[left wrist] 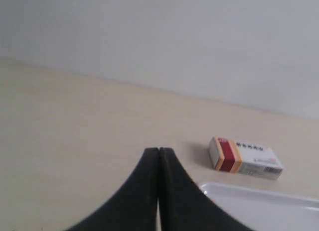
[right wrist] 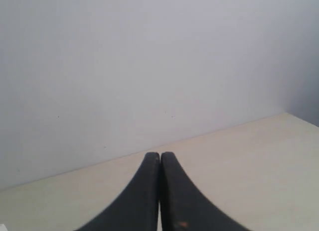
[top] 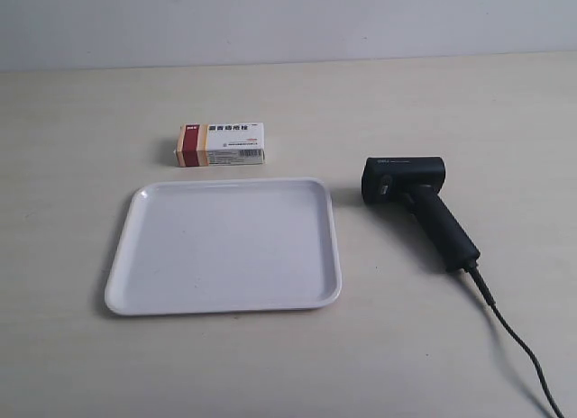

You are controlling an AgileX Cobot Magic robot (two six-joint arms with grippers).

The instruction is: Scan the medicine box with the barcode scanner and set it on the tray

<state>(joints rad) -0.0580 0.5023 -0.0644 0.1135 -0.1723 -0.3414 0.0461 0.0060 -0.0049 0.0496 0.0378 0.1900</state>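
The medicine box point(top: 222, 144) lies flat on the pale surface point(top: 81, 130), just beyond the far rim of the white tray point(top: 126, 256) and apart from it. The barcode scanner point(top: 416, 204) rests beside the tray, its cable point(top: 523, 346) trailing away. My left gripper point(left wrist: 158, 152) and right gripper point(right wrist: 160, 155) hold nothing, fingertips pressed together.

Pale wood-grain table point(top: 108, 103), plain grey-white wall point(top: 288, 22) behind, perhaps painted
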